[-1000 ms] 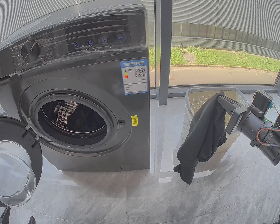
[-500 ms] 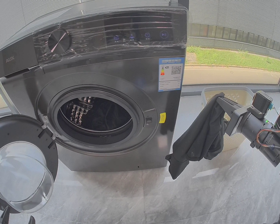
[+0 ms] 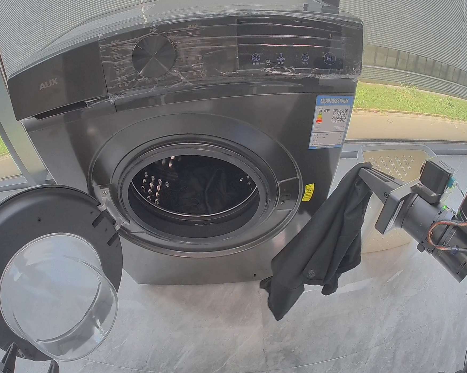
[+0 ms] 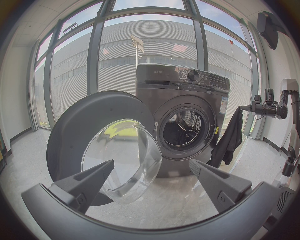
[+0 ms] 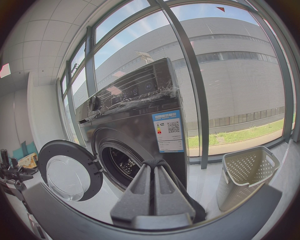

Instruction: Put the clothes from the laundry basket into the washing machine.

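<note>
The grey washing machine [image 3: 196, 118] stands straight ahead. Its round door [image 3: 48, 274] is swung open to the left and the drum opening [image 3: 193, 190] is dark inside. My right gripper [image 3: 367, 175] is shut on a dark garment [image 3: 318, 242], which hangs in the air before the machine's lower right corner. The pale laundry basket [image 3: 399, 156] stands behind the gripper. In the right wrist view the gripper [image 5: 153, 175] pinches the garment [image 5: 187, 197], with the basket [image 5: 247, 175] off to one side. My left gripper [image 3: 29, 366] is low at the front left, open [image 4: 153, 175] and holding nothing.
Glass walls with metal posts [image 3: 2, 106] stand behind the machine. The open door [image 4: 100, 137] juts out over the floor just ahead of my left gripper. Bare marble floor [image 3: 202, 336] lies in front of the machine.
The head view has swung toward the machine, which now sits central and closer, with the basket farther right. The garment's lower end has swung left, toward the machine's front.
</note>
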Motion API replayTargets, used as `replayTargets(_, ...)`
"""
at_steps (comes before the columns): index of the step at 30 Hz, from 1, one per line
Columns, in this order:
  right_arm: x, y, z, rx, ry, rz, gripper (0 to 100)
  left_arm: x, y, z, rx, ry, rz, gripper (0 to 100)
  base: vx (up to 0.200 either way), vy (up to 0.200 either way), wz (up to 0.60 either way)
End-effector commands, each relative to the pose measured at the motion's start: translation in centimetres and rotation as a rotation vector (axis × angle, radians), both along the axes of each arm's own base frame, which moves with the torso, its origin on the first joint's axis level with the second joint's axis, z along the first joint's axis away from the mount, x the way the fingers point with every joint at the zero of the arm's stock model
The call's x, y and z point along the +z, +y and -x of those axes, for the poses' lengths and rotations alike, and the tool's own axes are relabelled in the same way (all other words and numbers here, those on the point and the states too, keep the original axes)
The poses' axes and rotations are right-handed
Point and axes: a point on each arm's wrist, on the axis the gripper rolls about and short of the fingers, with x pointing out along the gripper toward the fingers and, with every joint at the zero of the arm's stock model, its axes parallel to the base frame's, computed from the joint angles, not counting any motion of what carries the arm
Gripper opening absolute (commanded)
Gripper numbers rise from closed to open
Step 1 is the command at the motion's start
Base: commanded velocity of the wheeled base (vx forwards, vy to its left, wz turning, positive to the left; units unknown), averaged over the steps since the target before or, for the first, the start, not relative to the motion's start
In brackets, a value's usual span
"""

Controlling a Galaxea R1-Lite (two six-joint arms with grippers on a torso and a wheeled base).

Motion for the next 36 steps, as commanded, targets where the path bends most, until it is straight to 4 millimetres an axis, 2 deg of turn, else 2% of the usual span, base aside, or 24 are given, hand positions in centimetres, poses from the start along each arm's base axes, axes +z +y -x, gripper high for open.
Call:
replayTargets(1, 0.01, -0.01, 0.0, -0.001, -0.001, 0.0, 0, -0.44, 0.0, 0.02, 0.001, -0.002, 0.0, 100, -0.2, 0.0, 0.0)
replayTargets(6, 0.01, -0.02, 0.0, -0.002, -0.001, -0.001, 0, -0.44, 0.0, 0.02, 0.001, -0.002, 0.002, 100, -0.2, 0.0, 0.0)
replayTargets(15, 0.0, -0.05, -0.02, -0.005, 0.001, 0.0, 0, -0.44, 0.0, 0.02, -0.001, -0.002, 0.002, 100, 0.0, 0.0, 0.0)
replayTargets(33, -0.17, -0.02, 0.01, -0.002, 0.007, 0.005, 0, -0.44, 0.0, 0.02, 0.002, -0.002, 0.0, 100, 0.0, 0.2, 0.0)
replayTargets(36, -0.03, 0.0, -0.02, -0.002, 0.004, 0.003, 0, -0.47, 0.0, 0.01, 0.005, -0.002, -0.01, 100, 0.0, 0.0, 0.0)
